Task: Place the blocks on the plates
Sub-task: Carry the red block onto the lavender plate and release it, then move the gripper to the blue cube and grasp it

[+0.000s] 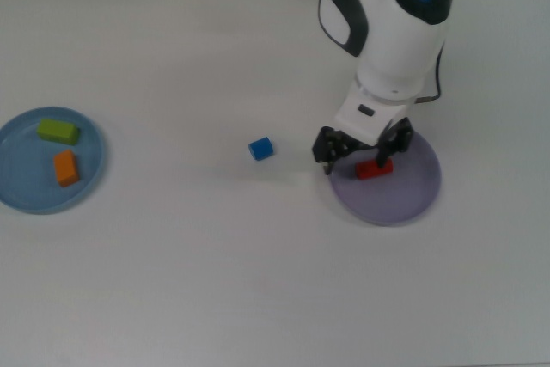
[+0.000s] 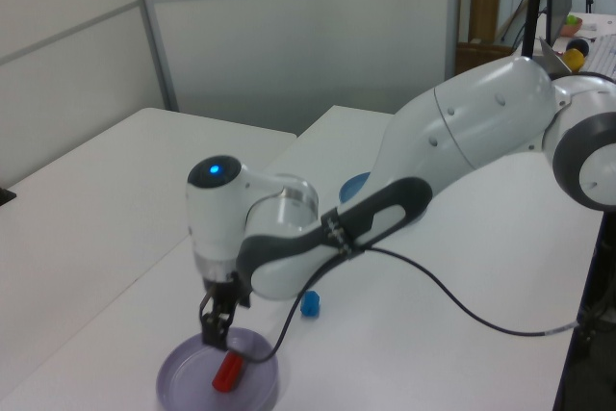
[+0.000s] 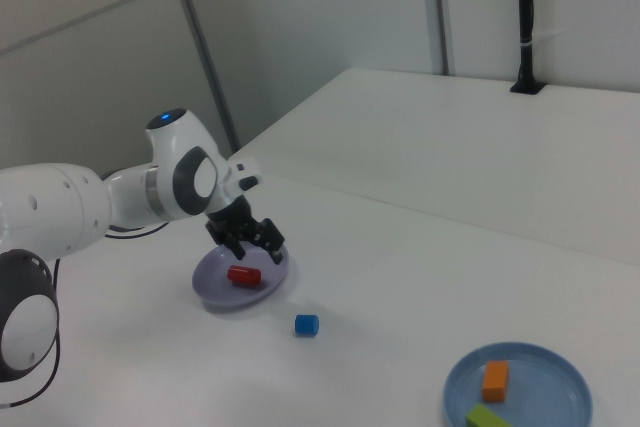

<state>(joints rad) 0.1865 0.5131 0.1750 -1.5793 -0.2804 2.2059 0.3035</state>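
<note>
The red block (image 1: 375, 168) (image 2: 227, 371) (image 3: 243, 274) lies free on the lavender plate (image 1: 404, 199) (image 2: 183, 387) (image 3: 215, 292). My gripper (image 1: 361, 148) (image 2: 217, 324) (image 3: 250, 237) hangs open just above the plate, over its left edge in the top view, with nothing between its fingers. The blue block (image 1: 260, 148) (image 2: 310, 304) (image 3: 306, 324) sits on the bare table to the left of that plate in the top view. On the light blue plate (image 1: 21, 195) (image 3: 540, 402) at the top view's far left rest the green block (image 1: 58, 131) (image 3: 485, 417) and the orange block (image 1: 66, 168) (image 3: 495, 379).
The arm's black cable (image 2: 452, 305) trails over the white table in the left view. A dark post (image 3: 527, 17) stands on a second table behind in the right view. The arm hides most of the light blue plate (image 2: 352, 185) in the left view.
</note>
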